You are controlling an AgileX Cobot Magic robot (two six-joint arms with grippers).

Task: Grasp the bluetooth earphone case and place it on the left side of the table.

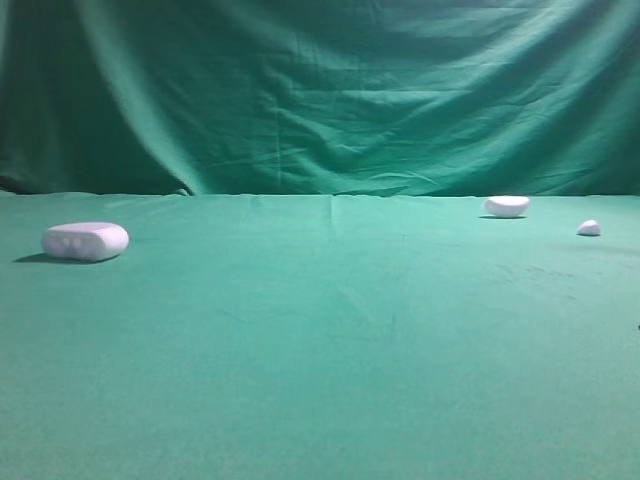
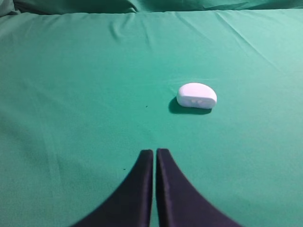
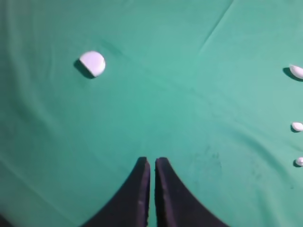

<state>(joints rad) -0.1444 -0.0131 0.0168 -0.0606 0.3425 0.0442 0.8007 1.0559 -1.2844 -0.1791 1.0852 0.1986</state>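
Note:
The white pill-shaped bluetooth earphone case [image 1: 85, 241] lies on the left part of the green cloth table [image 1: 330, 340], its two dimples facing the camera. In the left wrist view the case [image 2: 197, 95] rests ahead and to the right of my left gripper [image 2: 155, 151], well apart from it. The left jaws are shut with nothing between them. My right gripper [image 3: 153, 160] is also shut and empty above bare cloth, with the case [image 3: 93, 63] showing far off at its upper left. Neither gripper appears in the exterior view.
A smaller white half-oval lump [image 1: 507, 206] and a tiny white pebble [image 1: 589, 228] sit at the back right of the table. In the right wrist view the lump [image 3: 297, 71] and two small white bits [image 3: 297, 126] lie along the right edge. A draped green curtain [image 1: 320, 90] hangs behind.

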